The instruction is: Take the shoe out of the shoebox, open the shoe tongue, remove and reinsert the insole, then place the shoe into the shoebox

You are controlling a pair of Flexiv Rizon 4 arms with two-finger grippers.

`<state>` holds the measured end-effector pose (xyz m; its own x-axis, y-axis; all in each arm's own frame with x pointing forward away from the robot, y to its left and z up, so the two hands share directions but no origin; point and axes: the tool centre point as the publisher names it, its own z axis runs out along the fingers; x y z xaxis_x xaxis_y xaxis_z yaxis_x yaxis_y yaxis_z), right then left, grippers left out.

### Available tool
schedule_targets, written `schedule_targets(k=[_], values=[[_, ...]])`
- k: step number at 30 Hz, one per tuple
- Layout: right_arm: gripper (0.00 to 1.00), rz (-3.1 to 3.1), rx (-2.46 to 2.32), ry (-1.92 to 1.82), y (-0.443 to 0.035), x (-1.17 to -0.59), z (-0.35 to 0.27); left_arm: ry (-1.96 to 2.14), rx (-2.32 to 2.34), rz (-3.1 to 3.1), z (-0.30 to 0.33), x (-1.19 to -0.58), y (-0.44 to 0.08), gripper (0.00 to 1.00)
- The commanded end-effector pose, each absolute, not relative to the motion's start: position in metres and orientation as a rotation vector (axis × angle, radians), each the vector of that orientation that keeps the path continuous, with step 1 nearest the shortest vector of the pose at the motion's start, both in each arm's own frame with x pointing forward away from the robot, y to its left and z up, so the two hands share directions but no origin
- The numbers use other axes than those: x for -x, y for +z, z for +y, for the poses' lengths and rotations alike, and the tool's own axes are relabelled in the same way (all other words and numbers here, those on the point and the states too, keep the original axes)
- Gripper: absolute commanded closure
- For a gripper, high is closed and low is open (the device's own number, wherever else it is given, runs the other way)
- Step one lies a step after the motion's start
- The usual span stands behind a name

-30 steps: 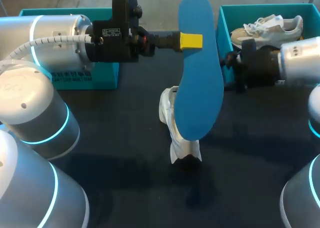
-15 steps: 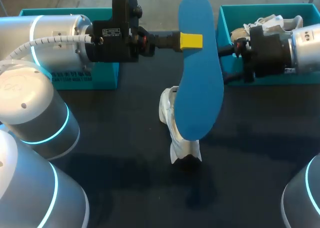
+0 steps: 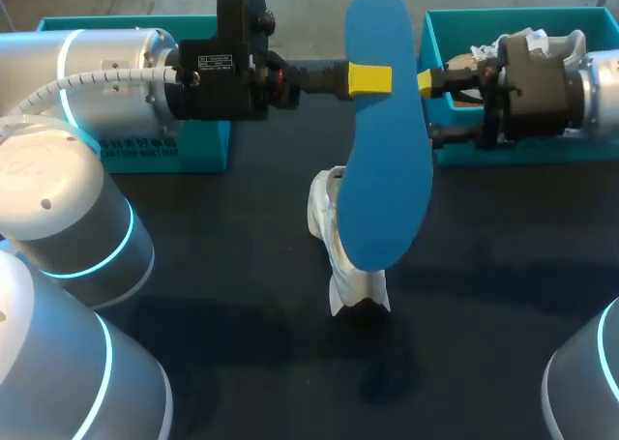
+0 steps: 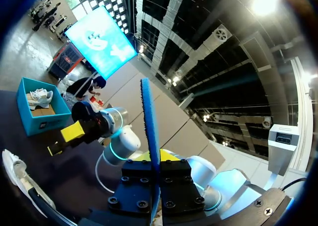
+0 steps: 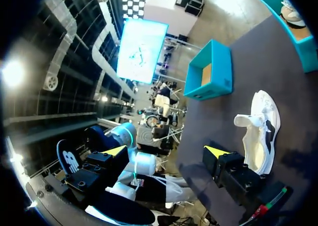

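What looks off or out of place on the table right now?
Nothing damaged or spilled. The white shoe stands on its sole on the table, tongue flopped out, and the blue insole is out, held upright in the left claw.

The dark table (image 3: 242, 266) bears a white shoe (image 3: 324, 218) centrally; left shoebox (image 3: 208, 145) and right shoebox (image 3: 430, 44) farther back.
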<state>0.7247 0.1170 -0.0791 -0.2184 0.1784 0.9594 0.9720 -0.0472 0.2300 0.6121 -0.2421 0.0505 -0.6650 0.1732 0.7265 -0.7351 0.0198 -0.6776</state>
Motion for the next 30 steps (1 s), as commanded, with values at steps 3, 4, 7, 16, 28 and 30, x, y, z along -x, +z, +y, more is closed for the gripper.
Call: schedule_targets(k=[3, 4, 7, 16, 28, 30], values=[[0.00, -1.504, 1.187, -1.298, -0.066, -0.722, 0.123, 1.728, -0.583, -1.625, -0.242, -0.611, 0.049, 1.00], [0.00, -1.505, 1.184, -1.297, -0.064, -0.721, 0.123, 1.728, -0.583, -1.625, -0.242, -0.611, 0.049, 1.00], [0.00, -1.486, 1.147, -1.312, -0.060, -0.717, 0.125, 1.728, -0.583, -1.625, -0.242, -0.611, 0.049, 1.00], [0.00, -1.462, 1.160, -1.306, -0.060, -0.714, 0.124, 1.728, -0.583, -1.625, -0.242, -0.611, 0.049, 1.00], [0.00, -1.462, 1.160, -1.306, -0.060, -0.714, 0.124, 1.845, -0.320, -1.796, -0.221, -0.615, 0.045, 1.00], [0.00, -1.462, 1.160, -1.306, -0.060, -0.714, 0.124, 1.885, -0.245, -1.864, -0.215, -0.617, 0.044, 1.00]])
